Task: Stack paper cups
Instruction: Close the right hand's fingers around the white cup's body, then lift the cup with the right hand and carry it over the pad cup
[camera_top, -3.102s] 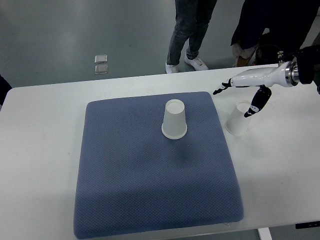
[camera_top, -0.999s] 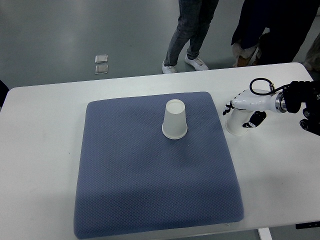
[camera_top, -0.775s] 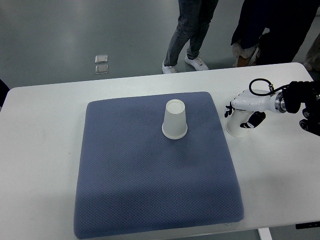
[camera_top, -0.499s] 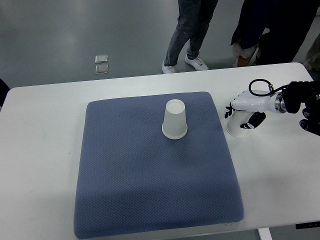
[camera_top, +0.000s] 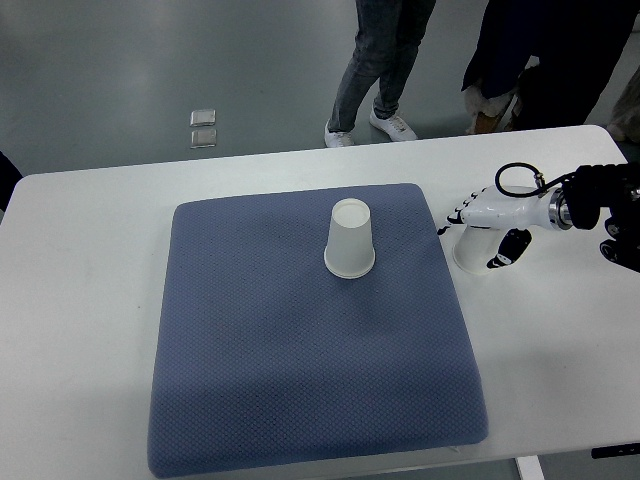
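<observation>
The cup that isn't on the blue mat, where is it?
That paper cup stands on the white table, just right of the mat, under the right hand.

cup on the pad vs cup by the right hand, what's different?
The cup on the pad stands on the blue pad; the cup by the right hand stands on the bare white table, just off the pad's right edge. The pad cup is free and fully visible; the other is partly covered by the right hand, whose fingers are open. Both are white paper cups, upside down.

White right hand (camera_top: 484, 224), blk fingertips, blk wrist cable.
</observation>
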